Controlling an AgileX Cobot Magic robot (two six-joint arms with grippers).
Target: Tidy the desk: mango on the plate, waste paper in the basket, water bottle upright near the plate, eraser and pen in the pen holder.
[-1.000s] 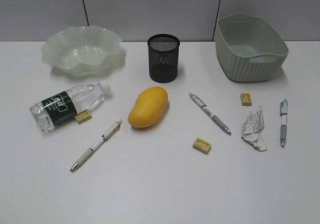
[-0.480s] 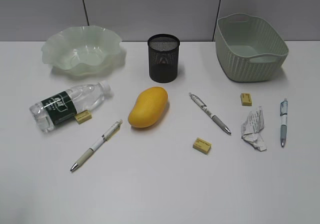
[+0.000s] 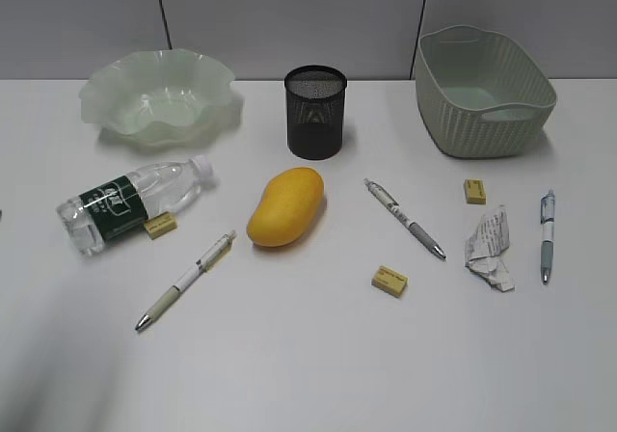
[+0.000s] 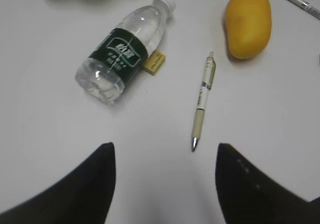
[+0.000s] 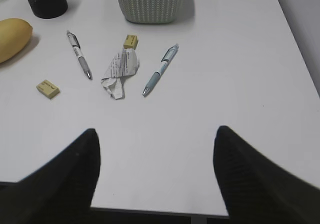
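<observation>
Mango lying mid-table, water bottle on its side left of it; waste paper near basket; left end effector and right end effector both spread wide, empty

The yellow-orange mango lies on the white worktop, with the green-labelled water bottle on its side to the left. At the far edge stand the ruffled plate left, black mesh pen holder centre and woven-look basket right. The crumpled waste paper lies near-right, among three pens and three yellow erasers.

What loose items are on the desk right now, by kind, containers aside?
Pens: 3
Erasers: 3
Mango: 1
Water bottle: 1
Waste paper: 1
Total: 9
</observation>
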